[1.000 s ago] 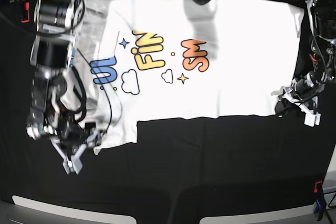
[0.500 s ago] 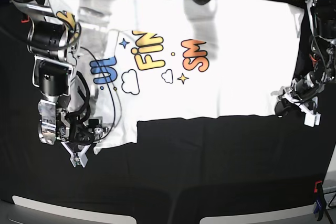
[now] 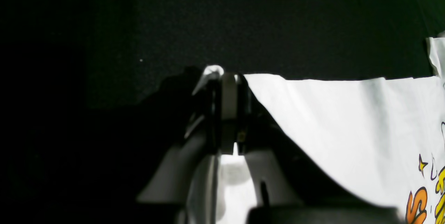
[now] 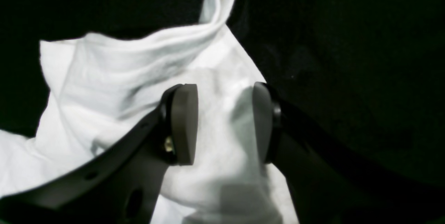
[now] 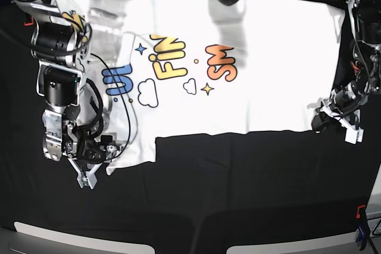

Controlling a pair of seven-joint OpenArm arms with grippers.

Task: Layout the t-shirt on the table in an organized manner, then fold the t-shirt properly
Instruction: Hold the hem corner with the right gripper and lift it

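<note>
Right gripper (image 4: 222,123): jaws apart, straddling a rumpled white corner of the t-shirt (image 5: 250,57); nothing pinched yet.

Left gripper (image 3: 226,78): jaws pressed together on a thin white edge, apparently the shirt's opposite lower corner.

T-shirt: print side up on the table (image 5: 238,194), spanning most of its far half; one lower flap hangs lower than the rest, bunched at the right gripper.

Step, as judged: folding, not layout.

Next move calls for: closing the right gripper on that corner, then lifting both corners to fold the near side over the shirt.
</note>
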